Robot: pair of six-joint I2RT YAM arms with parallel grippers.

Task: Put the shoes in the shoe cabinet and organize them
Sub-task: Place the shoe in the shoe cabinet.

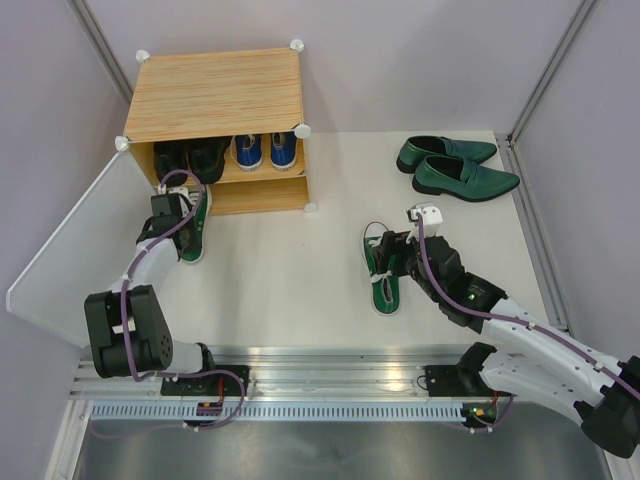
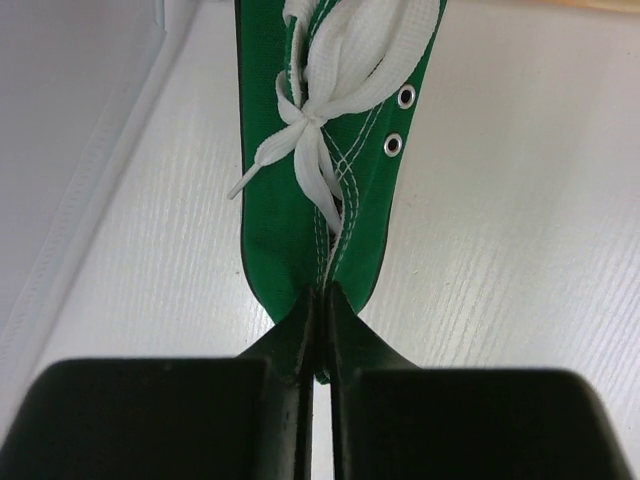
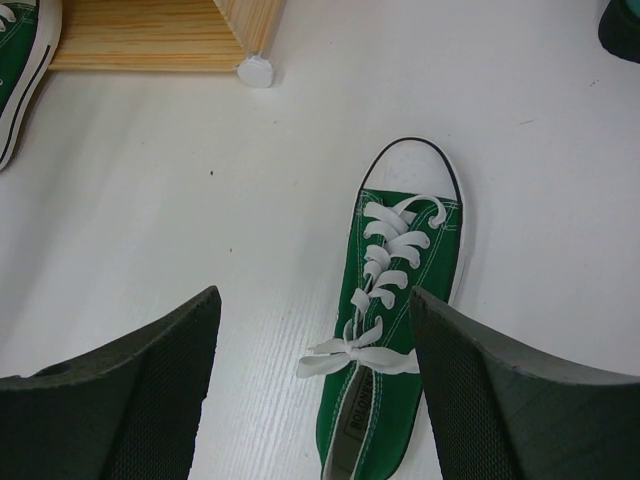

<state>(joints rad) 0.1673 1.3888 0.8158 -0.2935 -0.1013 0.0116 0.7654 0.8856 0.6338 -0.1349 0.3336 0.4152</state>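
The shoe cabinet (image 1: 215, 95) stands at the back left, with black boots (image 1: 190, 158) and blue sneakers (image 1: 265, 150) on its upper shelf. My left gripper (image 1: 188, 208) (image 2: 322, 297) is shut on the rear rim of a green sneaker (image 1: 192, 245) (image 2: 330, 130) just in front of the cabinet's lower shelf. My right gripper (image 1: 393, 252) (image 3: 313, 300) hangs open over the other green sneaker (image 1: 383, 275) (image 3: 400, 290), which lies on the table between its fingers, nearer the right one. Two dark-green loafers (image 1: 455, 165) lie at the back right.
The cabinet's white door panel (image 1: 70, 250) lies open to the left of the left arm. In the right wrist view, the cabinet's corner connector (image 3: 257, 70) is ahead on the left and a loafer's edge (image 3: 622, 25) at the top right.
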